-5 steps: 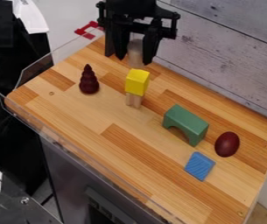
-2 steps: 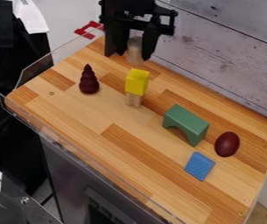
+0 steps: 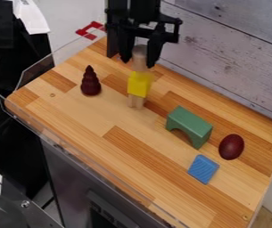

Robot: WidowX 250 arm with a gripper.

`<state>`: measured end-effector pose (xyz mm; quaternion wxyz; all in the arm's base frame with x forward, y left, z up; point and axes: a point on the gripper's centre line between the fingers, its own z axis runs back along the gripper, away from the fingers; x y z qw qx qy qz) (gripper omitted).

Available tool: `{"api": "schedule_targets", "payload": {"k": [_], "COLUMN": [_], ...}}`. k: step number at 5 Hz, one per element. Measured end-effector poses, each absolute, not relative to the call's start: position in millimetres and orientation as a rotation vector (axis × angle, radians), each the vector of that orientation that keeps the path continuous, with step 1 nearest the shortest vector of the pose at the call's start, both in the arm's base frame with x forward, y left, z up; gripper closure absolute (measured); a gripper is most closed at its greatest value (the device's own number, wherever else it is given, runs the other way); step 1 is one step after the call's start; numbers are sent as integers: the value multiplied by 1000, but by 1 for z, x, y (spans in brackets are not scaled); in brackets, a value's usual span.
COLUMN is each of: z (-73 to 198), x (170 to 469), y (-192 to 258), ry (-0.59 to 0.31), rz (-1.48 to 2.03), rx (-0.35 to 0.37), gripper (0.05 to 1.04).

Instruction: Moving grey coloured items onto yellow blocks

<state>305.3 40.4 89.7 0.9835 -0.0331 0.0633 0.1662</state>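
Observation:
The black gripper hangs above the upper part of the wooden board, shut on a greyish cylinder that stands upright between its fingers. The cylinder's lower end overlaps the top of the yellow block; I cannot tell whether the two touch. Below the yellow block is a pale wooden piece that bears it on the board. The block's top face is partly hidden behind the cylinder.
On the wooden board, a dark red cone-like piece stands left of the stack. Toward the lower right are a green arch, a dark red egg and a blue block. A plank wall runs along the back.
Over the last half second the gripper and the cylinder in it have moved down and slightly right, so that the cylinder's lower end now overlaps the yellow block's top.

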Motion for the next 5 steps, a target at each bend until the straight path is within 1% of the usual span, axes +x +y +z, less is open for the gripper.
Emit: {"api": "schedule_targets", "payload": {"k": [2,3,4,5], "z": [76,75,75,83], "x": [310,311,311,310], "y": [40,41,40,40], "ry": [160,161,159,134], "rz": [337,337,342,355], "rx": [-71,-71,-77,-76], "gripper": [562,494,208,72]}}
